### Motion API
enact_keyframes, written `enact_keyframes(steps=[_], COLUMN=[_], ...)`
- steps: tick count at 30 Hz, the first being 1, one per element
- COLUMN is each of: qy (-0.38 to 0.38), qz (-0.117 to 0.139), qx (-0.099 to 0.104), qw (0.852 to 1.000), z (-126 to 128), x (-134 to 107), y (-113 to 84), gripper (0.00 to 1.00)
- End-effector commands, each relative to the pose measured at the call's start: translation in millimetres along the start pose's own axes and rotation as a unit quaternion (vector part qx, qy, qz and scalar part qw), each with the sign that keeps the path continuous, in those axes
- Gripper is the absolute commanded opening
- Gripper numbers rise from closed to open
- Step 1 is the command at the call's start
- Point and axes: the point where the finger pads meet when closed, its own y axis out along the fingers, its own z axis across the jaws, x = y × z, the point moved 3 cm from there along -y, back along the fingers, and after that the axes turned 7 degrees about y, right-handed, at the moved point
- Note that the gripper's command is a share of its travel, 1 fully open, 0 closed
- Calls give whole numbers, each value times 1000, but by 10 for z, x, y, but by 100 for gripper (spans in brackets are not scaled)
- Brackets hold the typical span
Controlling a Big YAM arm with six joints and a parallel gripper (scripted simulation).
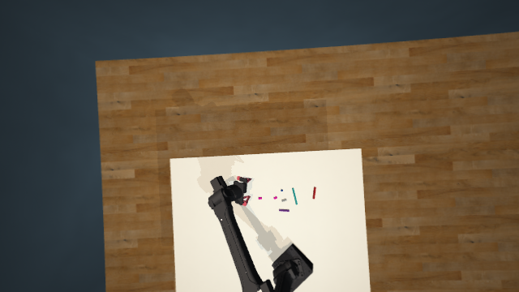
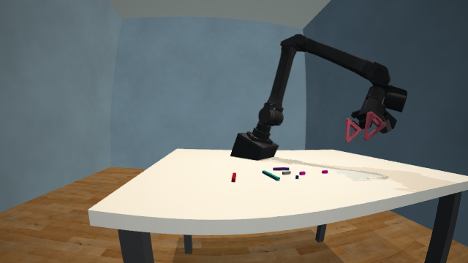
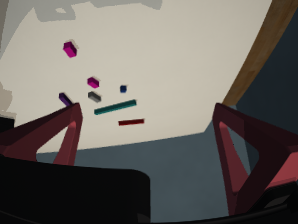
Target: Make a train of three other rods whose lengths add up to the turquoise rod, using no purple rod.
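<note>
A turquoise rod [image 1: 294,195] [image 2: 270,175] [image 3: 115,107] lies flat between a red rod [image 1: 314,192] [image 2: 234,177] [image 3: 131,122] and a loose group. The group holds a blue rod [image 1: 281,190] [image 2: 297,177] [image 3: 123,89], a grey rod [image 1: 284,199] [image 2: 286,172] [image 3: 94,97] and a magenta rod [image 1: 275,197] [image 2: 302,173] [image 3: 93,82], all apart. A second magenta rod [image 1: 259,198] [image 2: 325,172] [image 3: 70,49] lies farther toward the gripper's side. My gripper [image 1: 250,188] [image 2: 357,140] [image 3: 147,110] is open and empty, high above the table, left of all rods in the top view.
A purple rod [image 1: 284,210] [image 2: 281,169] [image 3: 64,98] lies beside the grey rod, on the arm base's side. The arm's base [image 1: 298,259] [image 2: 254,147] stands on the white table [image 1: 336,243] [image 2: 164,197]. The table's edge shows in the wrist view.
</note>
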Motion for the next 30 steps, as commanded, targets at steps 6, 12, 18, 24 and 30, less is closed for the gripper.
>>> enact_keyframes(steps=[6,12,18,24,30], qy=[91,153,214,278,336], qz=[-3,-10,-15,-27,-30], qx=[16,28,40,49,63], qw=[996,988,976,959,939], z=[-28,-47,-56,-77,-74], x=[-105,-231,-347,-492,-602], y=[165,203,261,240,298], gripper=[100,100,100,100,100])
